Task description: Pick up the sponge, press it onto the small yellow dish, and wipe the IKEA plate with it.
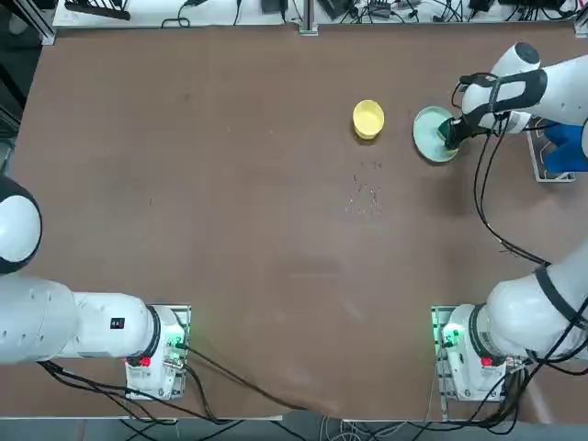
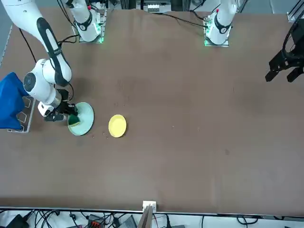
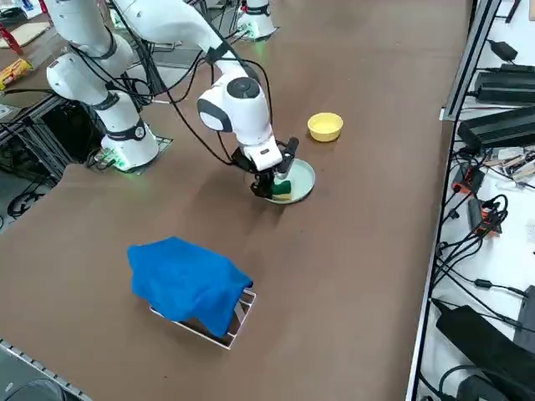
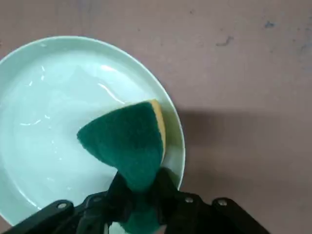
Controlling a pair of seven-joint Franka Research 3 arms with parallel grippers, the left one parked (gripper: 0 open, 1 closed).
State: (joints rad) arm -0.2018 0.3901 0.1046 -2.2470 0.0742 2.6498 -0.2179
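1. Small yellow dish (image 1: 368, 119): stands alone on the brown table (image 1: 230, 230), just to the left of the plate in the top view and apart from it. Nothing rests in it. A few faint specks lie on the table nearby.

2. IKEA plate (image 4: 44, 126): pale mint, low rim, glossy with highlights across its well in the wrist view. It sits right of centre in the top view.

3. Sponge (image 4: 129, 141): dark green face uppermost, a thin yellow layer showing along one edge. It is pinched into a wedge and lies over the plate's well close to the rim (actual contact with the surface cannot be confirmed).

4. Right gripper (image 4: 139, 197): clamped tight on the sponge, fingers squeezing its narrow end, positioned over the plate's rim.

5. Step in hand, by judgement: the wipe of the plate, the last stage of the task.

6. Next move calls for downward pressure held while sweeping the sponge across the well, keeping clear of the rim so the plate does not slide or tip.
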